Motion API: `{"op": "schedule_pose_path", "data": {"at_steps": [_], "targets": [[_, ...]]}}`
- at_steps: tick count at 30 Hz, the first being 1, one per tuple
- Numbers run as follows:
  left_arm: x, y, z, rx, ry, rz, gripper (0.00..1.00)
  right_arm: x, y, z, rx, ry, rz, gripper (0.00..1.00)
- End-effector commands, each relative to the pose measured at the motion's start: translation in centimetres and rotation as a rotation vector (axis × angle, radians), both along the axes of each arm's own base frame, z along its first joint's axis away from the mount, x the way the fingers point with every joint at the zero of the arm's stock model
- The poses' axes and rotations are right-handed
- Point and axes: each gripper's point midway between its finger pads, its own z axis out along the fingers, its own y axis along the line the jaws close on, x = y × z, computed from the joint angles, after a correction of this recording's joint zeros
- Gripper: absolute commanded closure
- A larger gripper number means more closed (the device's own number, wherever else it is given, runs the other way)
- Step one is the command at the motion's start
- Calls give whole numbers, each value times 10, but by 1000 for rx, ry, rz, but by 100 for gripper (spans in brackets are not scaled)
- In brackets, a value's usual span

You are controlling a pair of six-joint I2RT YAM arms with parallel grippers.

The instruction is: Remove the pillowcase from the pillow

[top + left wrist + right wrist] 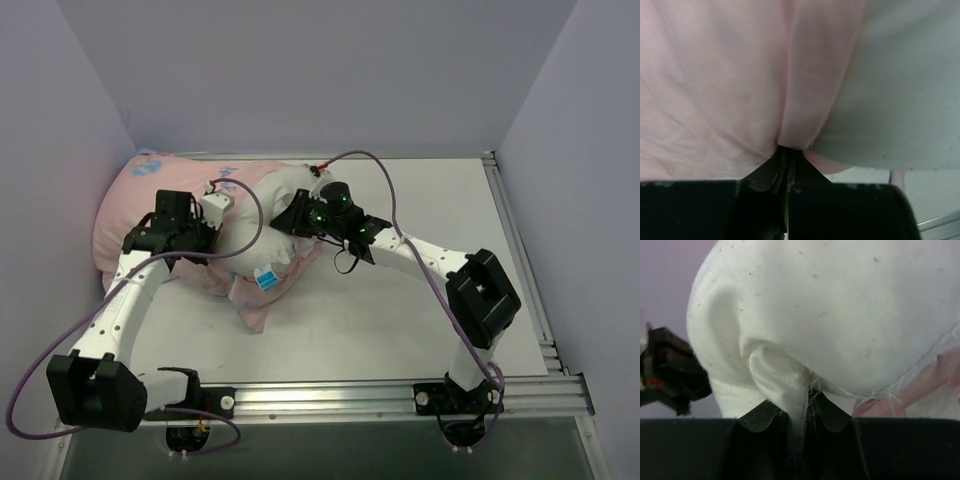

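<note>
The pale pink pillowcase (135, 200) still covers the left part of the pillow, and its loose edge trails toward the front (255, 305). The plump white pillow (275, 225) bulges out at centre, with a blue-and-white label (266, 278) at its near edge. My left gripper (228, 202) is shut on a pinched fold of the pink pillowcase (805, 100), right beside the bare pillow (905, 100). My right gripper (298, 216) is shut on a bunched fold of the white pillow (840, 305). A strip of the pillowcase (935, 375) shows at lower right there.
Lavender walls close in at the left, back and right. A metal rail (400, 395) runs along the table's front edge, and another rail (520, 260) runs down its right side. Purple cables loop over both arms. The left arm's dark wrist (667, 370) shows beside the pillow.
</note>
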Motion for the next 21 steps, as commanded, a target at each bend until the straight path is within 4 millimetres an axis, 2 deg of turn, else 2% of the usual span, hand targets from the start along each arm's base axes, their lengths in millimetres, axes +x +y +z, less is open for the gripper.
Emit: {"op": "schedule_pose_path", "data": {"at_steps": [1, 2, 4, 6, 7, 8, 9, 11, 12, 13, 15, 16, 17, 18, 19, 20, 21], "targets": [[35, 29, -6, 75, -71, 91, 98, -26, -11, 99, 194, -136, 72, 100], [39, 39, -7, 90, -78, 121, 98, -31, -18, 101, 214, -128, 77, 100], [48, 47, -16, 100, -75, 140, 98, -36, -44, 116, 273, -135, 60, 100], [55, 58, -16, 76, -79, 168, 98, -39, -67, 75, 187, -61, 3, 100], [56, 58, -18, 48, -64, 172, 98, -37, -84, 72, 152, -80, -27, 100], [57, 65, -15, 12, -59, 195, 98, -42, -95, 48, 104, -39, -43, 100], [57, 71, -13, -29, -52, 218, 98, -46, -102, 34, 74, -8, -53, 100], [60, 66, -2, -75, -61, 195, 98, -51, -117, 19, 46, 22, -78, 100], [61, 67, -1, -69, -72, 189, 98, -59, -123, -2, 15, 67, -80, 100], [66, 73, -3, -42, -91, 204, 98, -62, -129, -4, 13, 74, -86, 100], [74, 85, -12, 15, -97, 220, 98, -69, -143, -22, 1, 122, -109, 100], [85, 97, -25, 46, -95, 240, 98, -72, -149, -17, 14, 113, -116, 100], [90, 112, -32, 90, -94, 278, 98, -71, -158, -20, 11, 124, -138, 100], [96, 124, -39, 107, -90, 298, 98, -75, -164, -29, -18, 138, -143, 100], [103, 136, -58, 114, -54, 323, 98, -79, -169, -42, -52, 156, -149, 100], [108, 153, -57, 111, -55, 356, 98, -81, -173, -54, -86, 171, -162, 100], [108, 154, -64, 99, -30, 347, 98, -83, -171, -63, -86, 187, -159, 100]]}}
